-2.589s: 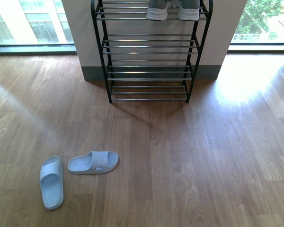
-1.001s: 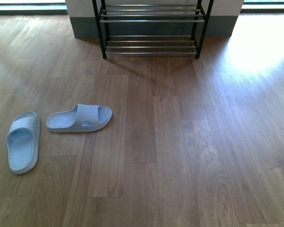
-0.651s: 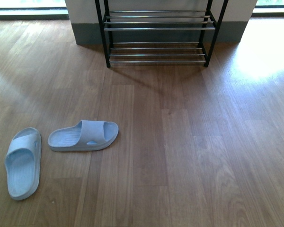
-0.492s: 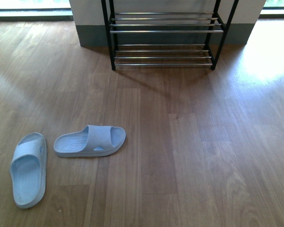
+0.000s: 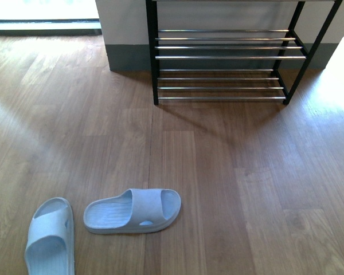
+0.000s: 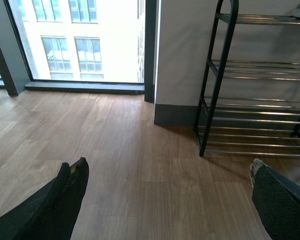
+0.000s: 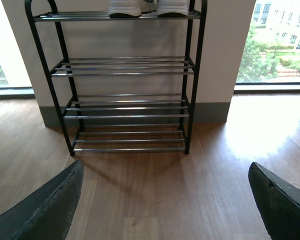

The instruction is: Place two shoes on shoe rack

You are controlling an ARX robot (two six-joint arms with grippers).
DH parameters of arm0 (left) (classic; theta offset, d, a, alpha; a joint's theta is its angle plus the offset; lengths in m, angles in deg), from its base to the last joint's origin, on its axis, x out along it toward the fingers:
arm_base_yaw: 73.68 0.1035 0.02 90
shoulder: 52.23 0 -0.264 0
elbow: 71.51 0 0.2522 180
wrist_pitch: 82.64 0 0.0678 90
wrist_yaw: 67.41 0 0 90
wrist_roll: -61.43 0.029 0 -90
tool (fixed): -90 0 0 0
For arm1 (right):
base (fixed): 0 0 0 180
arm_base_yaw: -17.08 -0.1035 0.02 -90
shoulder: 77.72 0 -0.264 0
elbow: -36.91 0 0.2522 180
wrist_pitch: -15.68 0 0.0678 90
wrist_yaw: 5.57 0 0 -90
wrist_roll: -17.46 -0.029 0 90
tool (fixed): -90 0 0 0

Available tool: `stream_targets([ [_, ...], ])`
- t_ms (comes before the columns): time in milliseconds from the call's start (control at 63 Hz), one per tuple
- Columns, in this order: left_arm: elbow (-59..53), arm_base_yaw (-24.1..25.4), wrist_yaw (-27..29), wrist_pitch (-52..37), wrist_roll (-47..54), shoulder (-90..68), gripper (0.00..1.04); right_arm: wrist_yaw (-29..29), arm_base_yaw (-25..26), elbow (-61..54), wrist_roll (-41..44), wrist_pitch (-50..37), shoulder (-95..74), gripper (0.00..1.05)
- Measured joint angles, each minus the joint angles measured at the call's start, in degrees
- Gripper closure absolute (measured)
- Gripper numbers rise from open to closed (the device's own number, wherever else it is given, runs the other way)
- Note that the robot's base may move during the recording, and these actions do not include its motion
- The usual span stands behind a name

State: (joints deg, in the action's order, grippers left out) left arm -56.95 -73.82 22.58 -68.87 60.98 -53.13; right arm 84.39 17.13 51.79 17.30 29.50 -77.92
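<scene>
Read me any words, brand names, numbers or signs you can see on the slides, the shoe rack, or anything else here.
No readable text in any view.
slides: plain pale blue, no logo or size mark shows.
shoe rack: bare black frame and chrome rods, no label.
sneakers on the top tier: only the white soles show, no brand visible.

Ahead of me, right of centre, the shoe rack stands backed against the wall. Two slides lie on the floor before it, to my left: one crosswise, the other just left of it and nearer me. Two sneakers sit side by side on its top tier.
</scene>
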Motion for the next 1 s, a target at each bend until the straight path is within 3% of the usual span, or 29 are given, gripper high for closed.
stream_targets([
  [349, 0.0, 0.0, 0.13, 0.0, 0.0, 0.0, 0.09, 0.66, 0.07, 0.0, -0.04, -0.04, -0.07, 0.09],
  [365, 0.0, 0.0, 0.15, 0.0, 0.0, 0.0, 0.09, 1.73, 0.35, 0.0, -0.28, -0.15, -0.17, 0.09],
  [429, 0.0, 0.0, 0.13, 0.0, 0.0, 0.0, 0.09, 16.44, 4.85, 0.09, -1.73, -1.01, -1.99, 0.09],
  [461, 0.0, 0.0, 0.13, 0.0, 0.0, 0.0, 0.09, 20.79, 5.38, 0.2, -2.32, -0.5, -3.08, 0.09],
  [524, 0.0, 0.0, 0.11, 0.0, 0.0, 0.0, 0.09, 22.62, 3.98, 0.77, -3.91, 0.92, -5.77, 0.09],
  [651, 0.0, 0.0, 0.11, 0.0, 0.0, 0.0, 0.09, 10.23, -8.98, 4.0, -6.36, -0.33, -17.68, 0.09],
  [747, 0.0, 0.0, 0.11, 0.0, 0.0, 0.0, 0.09, -0.48, -24.81, 7.02, -9.57, -11.63, -37.38, 0.09],
  [810, 0.0, 0.0, 0.11, 0.0, 0.0, 0.0, 0.09, -2.73, -31.89, 9.84, -11.26, -20.09, -51.58, 0.09],
  [905, 0.0, 0.0, 0.13, 0.0, 0.0, 0.0, 0.09, -3.67, -38.49, 17.7, -15.85, -29.59, -77.0, 0.09],
  [1001, 0.0, 0.0, 0.13, 0.0, 0.0, 0.0, 0.09, -5.16, -42.82, 27.78, -19.61, -31.08, -101.98, 0.09],
])
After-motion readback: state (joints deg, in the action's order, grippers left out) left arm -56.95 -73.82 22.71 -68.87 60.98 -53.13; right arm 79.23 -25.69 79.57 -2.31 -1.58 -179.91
